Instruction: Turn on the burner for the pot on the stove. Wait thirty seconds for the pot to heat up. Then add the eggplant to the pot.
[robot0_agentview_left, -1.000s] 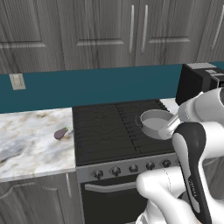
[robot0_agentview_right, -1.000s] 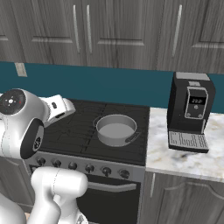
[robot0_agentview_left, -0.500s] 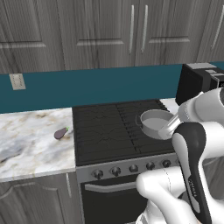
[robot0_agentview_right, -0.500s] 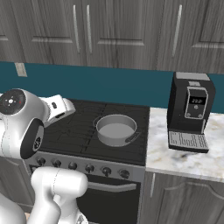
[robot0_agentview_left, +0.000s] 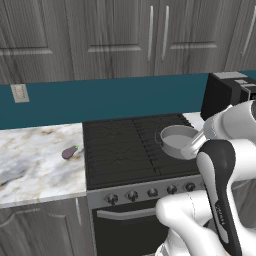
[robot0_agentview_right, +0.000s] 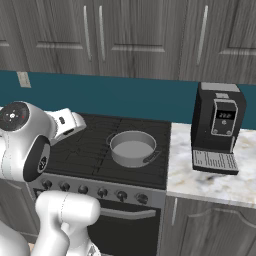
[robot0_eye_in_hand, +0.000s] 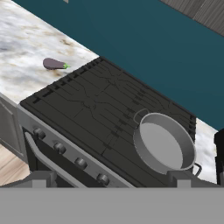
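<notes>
Pincer (robot0_eye_in_hand: 109, 181) wide open and empty, one pot (robot0_eye_in_hand: 164, 142) on one stove (robot0_eye_in_hand: 94, 109), one eggplant (robot0_eye_in_hand: 54, 64) on counter (robot0_eye_in_hand: 26, 48)

The stove (robot0_agentview_left: 125, 150) is set between two stretches of tabletop (robot0_agentview_left: 35, 160), with wall cupboards (robot0_agentview_left: 125, 35) hung above and behind it. The pot (robot0_agentview_left: 177, 140) is placed on the right side of the cooktop, toward the front, on the burner (robot0_agentview_right: 132, 167) nearest the right-hand tabletop. A row of knobs (robot0_agentview_left: 150, 192) is ranged along the stove front, below the grates and above the oven door handle (robot0_agentview_left: 125, 214). The eggplant (robot0_agentview_left: 69, 152) is laid on the left tabletop, near the stove's left edge and well apart from the pot. A coffee machine (robot0_agentview_right: 217, 127) is stood on the right tabletop, to the right of the pot. A wall socket (robot0_agentview_left: 20, 93) is fixed on the backsplash behind the left tabletop.
</notes>
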